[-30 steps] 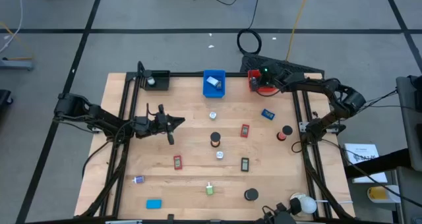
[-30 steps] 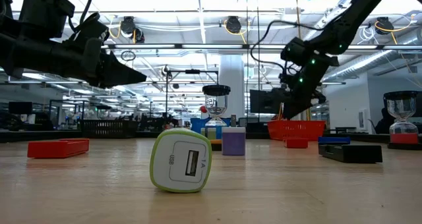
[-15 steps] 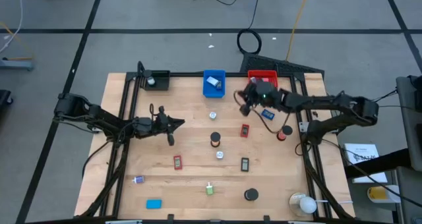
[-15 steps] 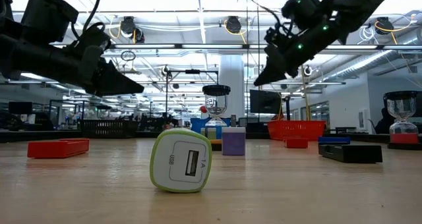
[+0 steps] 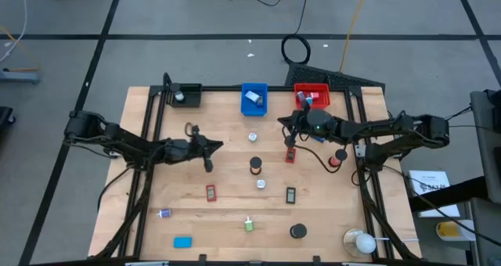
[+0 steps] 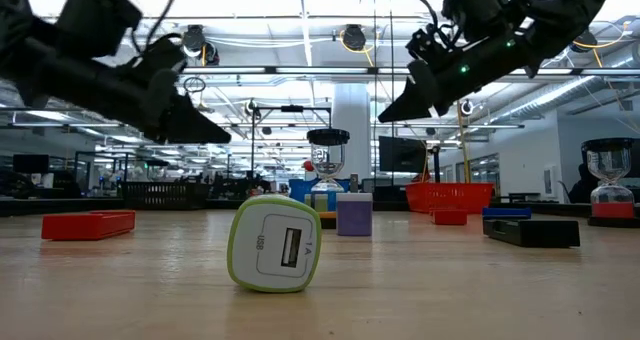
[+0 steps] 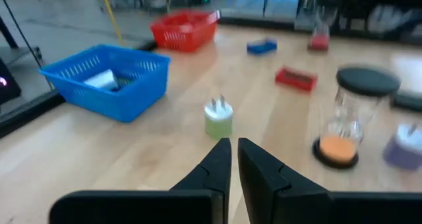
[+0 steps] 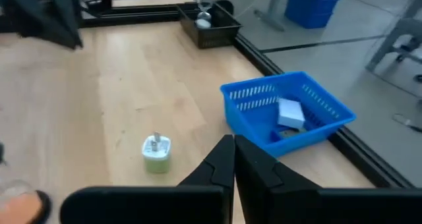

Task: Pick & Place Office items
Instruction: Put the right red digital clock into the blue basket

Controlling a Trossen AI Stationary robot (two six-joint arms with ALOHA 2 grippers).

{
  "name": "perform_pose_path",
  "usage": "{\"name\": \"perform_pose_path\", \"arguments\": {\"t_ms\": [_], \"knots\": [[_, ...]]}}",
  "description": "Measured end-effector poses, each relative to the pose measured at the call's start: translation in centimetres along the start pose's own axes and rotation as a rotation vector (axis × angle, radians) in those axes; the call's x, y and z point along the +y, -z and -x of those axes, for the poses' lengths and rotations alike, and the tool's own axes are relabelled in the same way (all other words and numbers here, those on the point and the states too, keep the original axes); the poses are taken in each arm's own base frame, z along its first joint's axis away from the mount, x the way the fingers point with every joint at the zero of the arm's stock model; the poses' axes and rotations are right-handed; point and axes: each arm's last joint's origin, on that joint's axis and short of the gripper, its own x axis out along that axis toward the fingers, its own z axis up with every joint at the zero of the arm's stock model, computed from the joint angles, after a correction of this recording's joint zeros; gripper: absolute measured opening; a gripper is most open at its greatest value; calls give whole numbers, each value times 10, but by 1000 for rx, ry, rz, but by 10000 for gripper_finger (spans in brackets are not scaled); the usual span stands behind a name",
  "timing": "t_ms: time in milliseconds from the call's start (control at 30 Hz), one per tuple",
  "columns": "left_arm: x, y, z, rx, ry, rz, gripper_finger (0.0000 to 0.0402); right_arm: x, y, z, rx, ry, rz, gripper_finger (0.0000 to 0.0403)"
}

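Hovering between picks, we have both grippers empty over the table.
From the blue bin [image 5: 254, 98]: green charger [image 5: 252, 138] just in front of it; right gripper [image 5: 286, 124] beside it, fingers closed on nothing; left gripper [image 5: 215, 145] farther off, fingers closed. Other office items lie beyond. Next we judge: open, descend on a piece.

In the high view the small items [image 5: 290, 194] are too tiny to identify. The hourglass [image 6: 610, 175] is cut by the low view's edge.
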Motion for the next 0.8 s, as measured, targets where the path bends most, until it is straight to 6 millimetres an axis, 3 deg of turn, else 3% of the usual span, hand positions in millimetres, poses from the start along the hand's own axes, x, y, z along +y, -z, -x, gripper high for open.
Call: {"name": "perform_pose_path", "arguments": {"t_ms": [233,533,800], "knots": [[-27,-23,-13,180,-10,-130,35,3,2,1,18,48,57,1],[-65,-38,-1,163,91,-198,35,12,2,8,43,6,68,1],[-67,-31,1,125,67,-142,35,10,4,31,158,79,-178,10]]}}
